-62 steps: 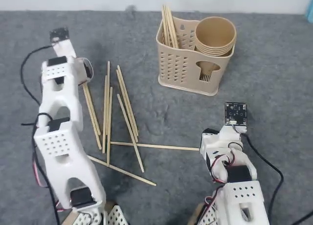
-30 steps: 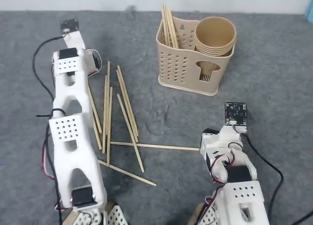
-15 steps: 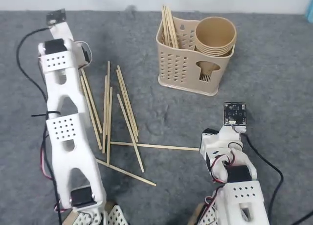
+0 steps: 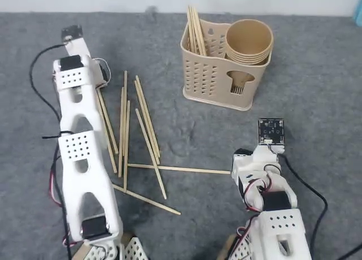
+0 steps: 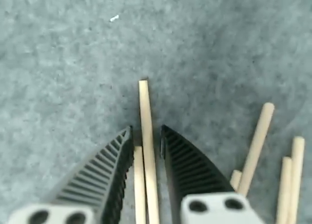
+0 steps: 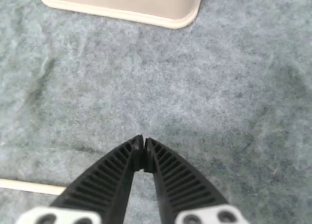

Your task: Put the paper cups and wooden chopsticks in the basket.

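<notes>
Swinging a little back toward the loose chopsticks (image 4: 125, 130) since half a second ago, the left arm (image 4: 73, 96) stands over the edge of the scatter farthest from the basket (image 4: 218, 82). Its left hand (image 5: 146, 129) is narrowly parted low over the grey counter (image 5: 58, 63), with two chopsticks (image 5: 144, 107) lying between the jaws. The right hand (image 6: 144, 139) is closed tip to tip above bare counter, short of the basket, which holds the stacked paper cups (image 4: 249, 42) in one compartment and several upright chopsticks (image 4: 195, 25) in the other.
</notes>
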